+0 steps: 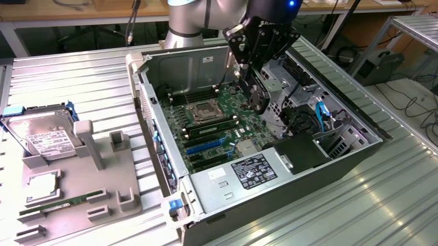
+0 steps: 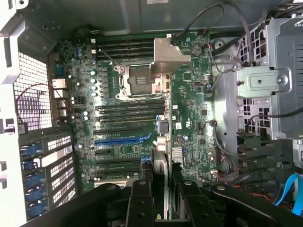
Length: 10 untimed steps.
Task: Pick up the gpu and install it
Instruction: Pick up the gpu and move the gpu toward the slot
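Note:
My gripper (image 2: 163, 191) is shut on the gpu (image 2: 162, 142), a thin dark card seen edge-on with its silver bracket (image 2: 169, 54) at the far end. The black fingers (image 2: 141, 198) clamp the card from both sides. In the exterior view the gripper (image 1: 255, 77) hangs inside the open computer case (image 1: 147, 102), holding the gpu (image 1: 256, 97) upright above the green motherboard (image 1: 212, 128). The card sits over the board near the CPU socket (image 2: 135, 80), apart from the blue expansion slot (image 2: 120, 140) and the black slots beside it.
A metal drive cage (image 1: 287, 97) and a blue cable (image 1: 320, 115) crowd the case on the exterior view's right. The power supply (image 1: 250, 171) fills the near end. Outside, a grey holder (image 1: 82, 189) carries a hard drive (image 1: 44, 133) and a green RAM stick (image 1: 61, 203).

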Motion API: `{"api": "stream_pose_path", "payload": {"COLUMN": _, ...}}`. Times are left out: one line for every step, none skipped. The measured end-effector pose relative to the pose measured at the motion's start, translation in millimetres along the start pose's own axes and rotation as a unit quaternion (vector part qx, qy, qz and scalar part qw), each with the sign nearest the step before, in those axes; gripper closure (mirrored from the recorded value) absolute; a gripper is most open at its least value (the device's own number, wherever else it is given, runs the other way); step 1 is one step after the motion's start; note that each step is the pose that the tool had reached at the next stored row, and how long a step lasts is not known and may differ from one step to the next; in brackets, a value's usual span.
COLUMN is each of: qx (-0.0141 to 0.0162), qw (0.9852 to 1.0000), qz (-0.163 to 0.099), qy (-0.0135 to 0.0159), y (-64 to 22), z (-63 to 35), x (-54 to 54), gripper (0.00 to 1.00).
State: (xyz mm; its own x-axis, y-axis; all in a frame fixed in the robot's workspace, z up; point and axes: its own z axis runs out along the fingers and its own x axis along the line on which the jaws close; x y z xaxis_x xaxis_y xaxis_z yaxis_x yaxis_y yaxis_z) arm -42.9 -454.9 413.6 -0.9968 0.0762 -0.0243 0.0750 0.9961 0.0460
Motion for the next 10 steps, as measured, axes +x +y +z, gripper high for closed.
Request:
{"api": "stream_pose_path", "payload": {"qx": 0.0, "qw": 1.0, "qz": 0.0, "qy": 0.0, "y": 0.0, "z": 0.1, "x": -0.4, "gripper": 0.74}}
{"api": "stream_pose_path", "payload": {"qx": 0.0, "qw": 1.0, "qz": 0.0, "qy": 0.0, "y": 0.1, "z": 0.2, "x": -1.0, "gripper": 0.74}}
{"api": "stream_pose_path", "payload": {"qx": 0.0, "qw": 1.0, "qz": 0.0, "qy": 0.0, "y": 0.1, "z": 0.4, "x": -1.6, "gripper": 0.74}}
{"api": "stream_pose_path", "payload": {"qx": 0.0, "qw": 1.0, "qz": 0.0, "qy": 0.0, "y": 0.1, "z": 0.5, "x": -1.8, "gripper": 0.74}}
{"api": "stream_pose_path", "payload": {"qx": 0.0, "qw": 1.0, "qz": 0.0, "qy": 0.0, "y": 0.2, "z": 0.6, "x": -2.3, "gripper": 0.74}}
{"api": "stream_pose_path", "payload": {"qx": 0.0, "qw": 1.0, "qz": 0.0, "qy": 0.0, "y": 0.2, "z": 0.8, "x": -2.6, "gripper": 0.74}}
{"api": "stream_pose_path", "payload": {"qx": 0.0, "qw": 1.0, "qz": 0.0, "qy": 0.0, "y": 0.2, "z": 0.9, "x": -2.9, "gripper": 0.74}}
{"api": "stream_pose_path", "payload": {"qx": 0.0, "qw": 1.0, "qz": 0.0, "qy": 0.0, "y": 0.2, "z": 1.0, "x": -3.3, "gripper": 0.74}}
{"api": "stream_pose_path", "payload": {"qx": 0.0, "qw": 1.0, "qz": 0.0, "qy": 0.0, "y": 0.2, "z": 1.1, "x": -3.6, "gripper": 0.74}}
{"api": "stream_pose_path", "payload": {"qx": 0.0, "qw": 1.0, "qz": 0.0, "qy": 0.0, "y": 0.3, "z": 1.2, "x": -3.9, "gripper": 0.74}}
